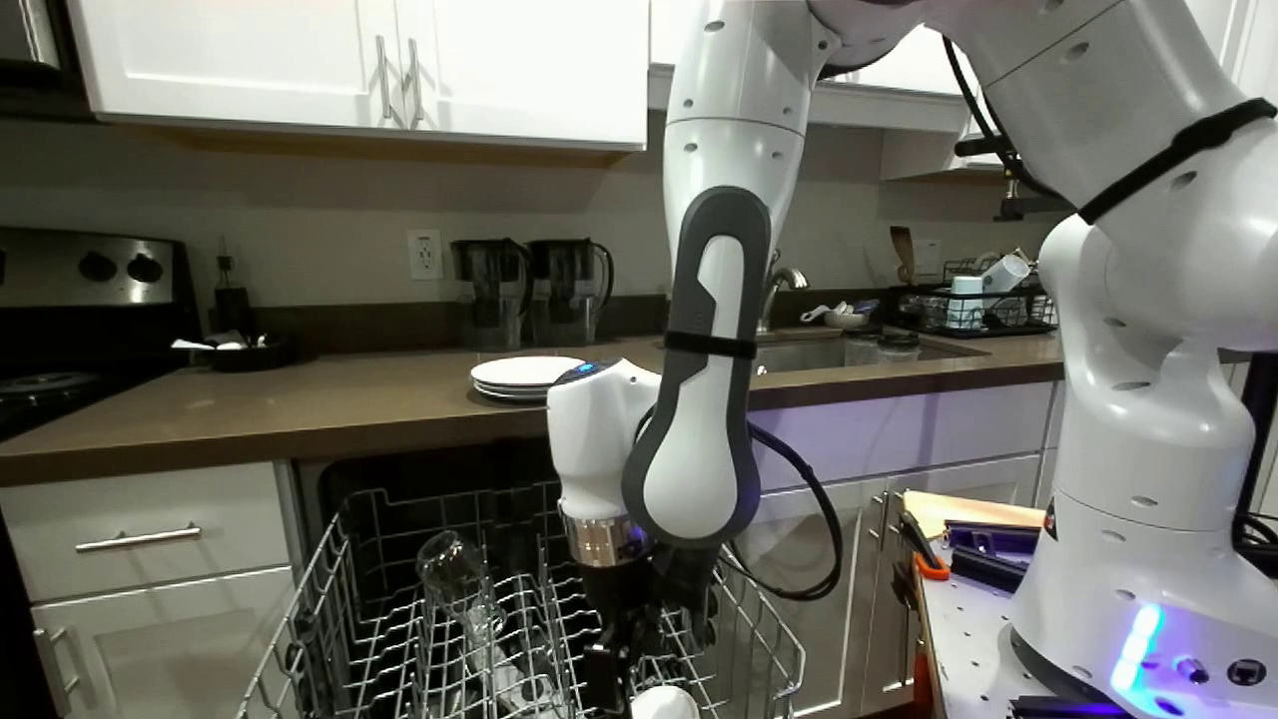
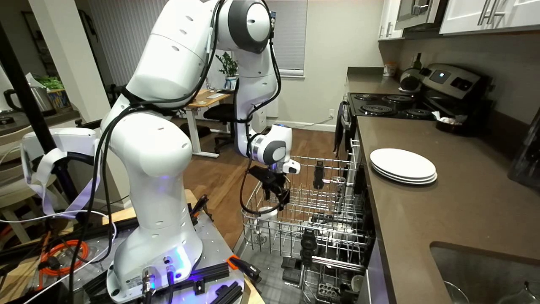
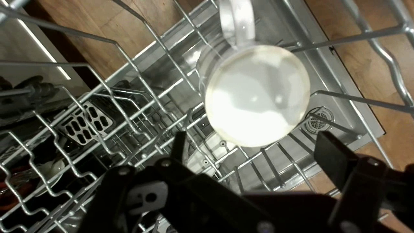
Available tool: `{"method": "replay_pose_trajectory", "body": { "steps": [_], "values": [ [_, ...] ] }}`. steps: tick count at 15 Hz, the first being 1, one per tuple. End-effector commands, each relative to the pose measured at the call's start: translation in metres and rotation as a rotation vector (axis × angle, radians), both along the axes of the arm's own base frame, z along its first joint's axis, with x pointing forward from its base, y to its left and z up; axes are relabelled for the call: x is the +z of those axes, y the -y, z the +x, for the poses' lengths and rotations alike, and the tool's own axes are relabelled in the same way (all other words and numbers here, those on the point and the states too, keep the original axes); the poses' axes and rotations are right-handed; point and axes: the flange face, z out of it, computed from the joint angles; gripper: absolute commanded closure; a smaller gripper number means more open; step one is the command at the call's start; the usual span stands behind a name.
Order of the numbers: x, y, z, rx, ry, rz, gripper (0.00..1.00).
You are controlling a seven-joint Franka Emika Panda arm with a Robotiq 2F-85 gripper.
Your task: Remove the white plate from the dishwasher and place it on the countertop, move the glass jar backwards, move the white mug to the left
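Observation:
In the wrist view the white mug [image 3: 257, 97] stands in the rack with its round end toward the camera and its handle toward the top of the picture. It seems to be upside down. My gripper [image 3: 255, 141] is open above the rack, its two black fingers wide apart and the mug just beyond their tips. The dishwasher [image 2: 270, 261] is open with its wire rack out. A clear glass jar [image 1: 449, 567] leans among the tines on the rack's far side in an exterior view. On the countertop [image 2: 464, 219], a white plate [image 2: 403, 163] tops a small stack.
Wire tines [image 1: 399, 624] surround the mug and gripper. Two dark pitchers [image 1: 489, 295] stand by the back wall. The sink [image 2: 476, 257] and a dish rack [image 1: 983, 300] are farther along the counter. A black cable [image 1: 824, 509] loops beside the wrist.

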Motion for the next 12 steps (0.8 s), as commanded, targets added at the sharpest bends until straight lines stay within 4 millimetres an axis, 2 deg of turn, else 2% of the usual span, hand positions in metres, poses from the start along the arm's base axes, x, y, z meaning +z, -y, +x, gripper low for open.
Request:
{"method": "replay_pose_trajectory", "body": {
  "steps": [1, 12],
  "values": [
    [-0.006, -0.002, 0.0, -0.007, -0.023, 0.001, 0.0],
    [-0.007, -0.015, -0.038, -0.024, -0.058, -0.008, 0.0]
  ]
}}
